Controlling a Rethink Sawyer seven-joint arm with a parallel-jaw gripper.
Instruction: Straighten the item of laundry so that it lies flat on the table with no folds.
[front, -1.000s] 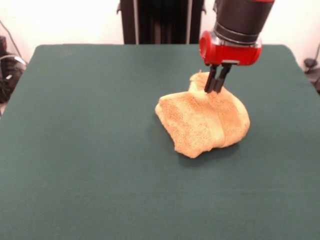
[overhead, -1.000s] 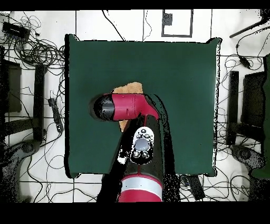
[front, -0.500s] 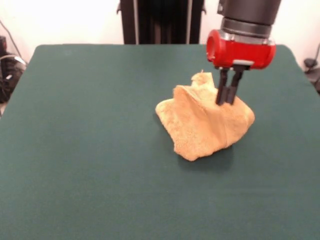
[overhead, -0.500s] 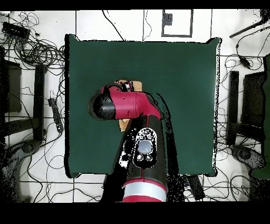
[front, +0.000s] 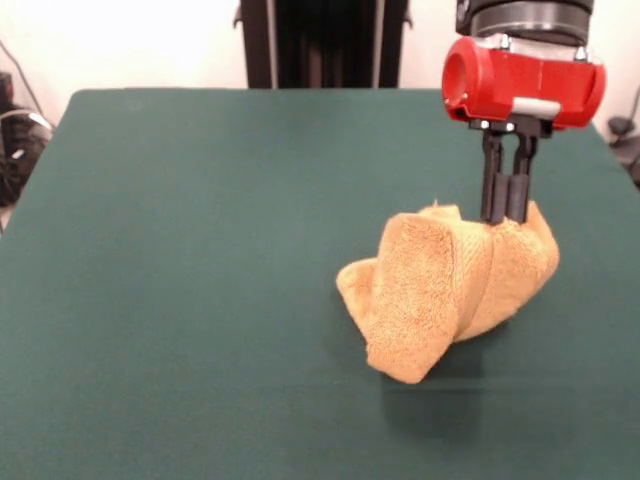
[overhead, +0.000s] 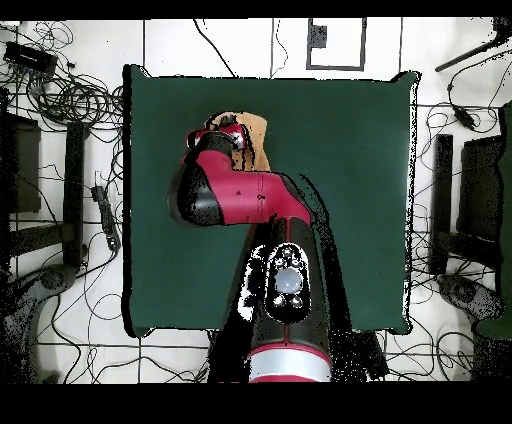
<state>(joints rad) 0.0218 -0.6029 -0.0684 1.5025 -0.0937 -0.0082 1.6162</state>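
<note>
The golden-orange towel (front: 450, 285) hangs bunched and folded from my gripper (front: 505, 212), which is shut on its top edge at the right of the front view. Most of the towel is lifted; its lower folds look close to the dark green table (front: 180, 250), with a shadow beneath. In the overhead view only a strip of towel (overhead: 257, 140) shows beside the red arm, which hides the gripper there. No care tag shows.
The robot's pedestal (front: 320, 40) stands at the table's far side. Cables and stands (overhead: 70, 100) lie on the floor round the table. The table's right edge (front: 600, 130) is well away from the gripper.
My gripper has lifted and carried the towel toward the camera and rightward in the front view. The towel has come up off the table and now hangs bunched.
</note>
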